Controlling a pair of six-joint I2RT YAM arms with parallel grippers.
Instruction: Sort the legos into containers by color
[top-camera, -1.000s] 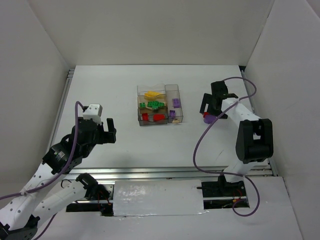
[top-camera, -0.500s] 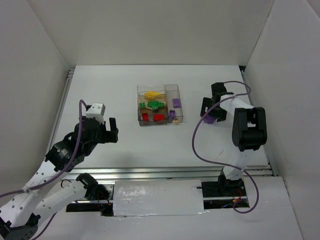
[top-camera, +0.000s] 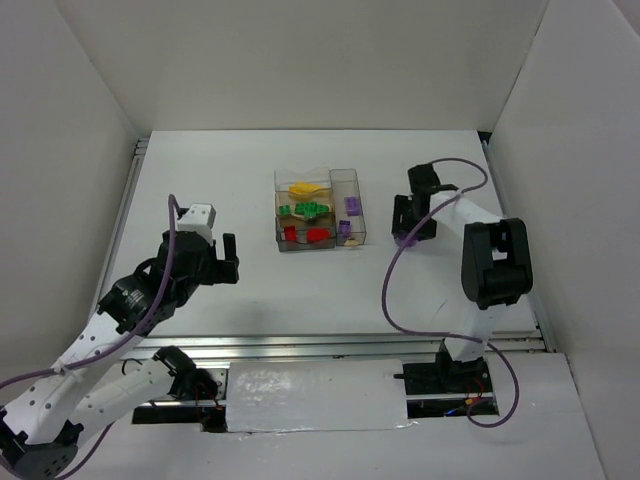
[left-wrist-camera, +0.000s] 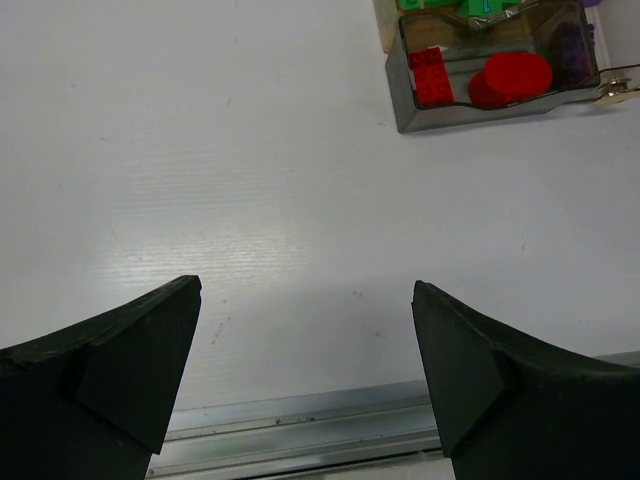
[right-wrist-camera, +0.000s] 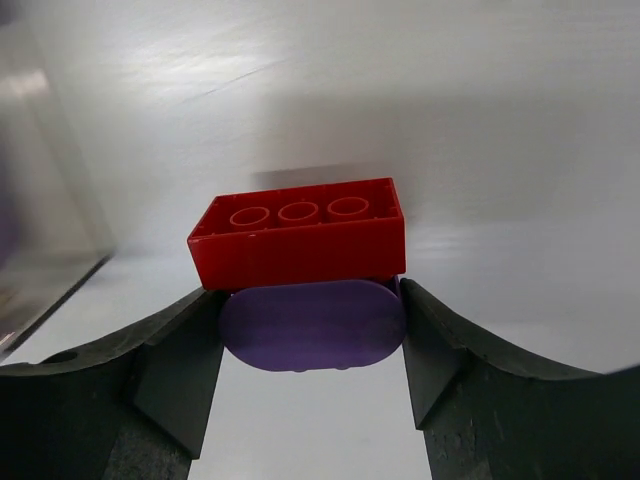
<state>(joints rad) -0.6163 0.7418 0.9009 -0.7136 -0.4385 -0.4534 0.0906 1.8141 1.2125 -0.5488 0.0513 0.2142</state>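
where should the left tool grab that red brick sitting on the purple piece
Probably pinch the red brick across its long flat sides, coming from opposite the right tool: that tool clamps the purple piece beneath, leaving nearly the whole brick exposed.

A red brick (right-wrist-camera: 297, 235), purple piece (right-wrist-camera: 312, 326) — black fingers (right-wrist-camera: 150, 400).
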